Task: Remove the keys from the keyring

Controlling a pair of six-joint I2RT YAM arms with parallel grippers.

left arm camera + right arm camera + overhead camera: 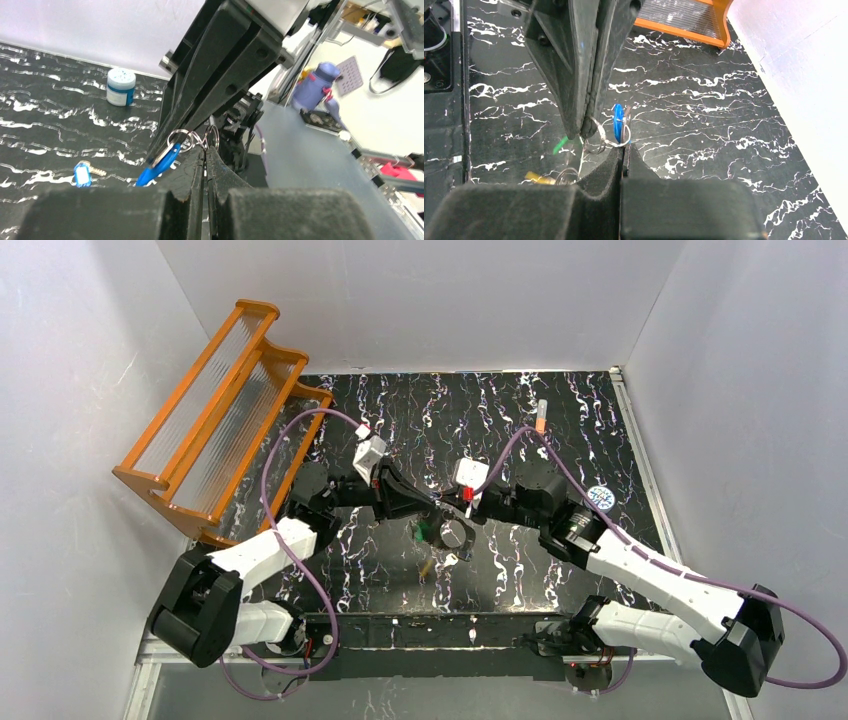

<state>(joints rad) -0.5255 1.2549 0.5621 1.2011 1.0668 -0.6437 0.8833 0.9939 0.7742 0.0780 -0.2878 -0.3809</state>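
Observation:
My two grippers meet tip to tip over the middle of the black marbled table (520,570). The left gripper (205,148) is shut on thin linked wire rings of the keyring (458,537). A blue-headed key (159,163) hangs from a small ring (182,140) just beyond its tips. The right gripper (624,148) is shut on that small ring (620,140), with the blue key (617,122) standing above it. A green key (560,146) and a yellow-orange key (536,177) hang or lie lower, beside another wire loop (566,175). A second blue-headed key (81,175) lies loose on the table.
An orange slatted rack (220,420) leans at the back left. A small orange-and-white tube (541,416) lies at the back, and a round blue-and-white jar (600,497) sits by the right arm. White walls enclose the table on three sides.

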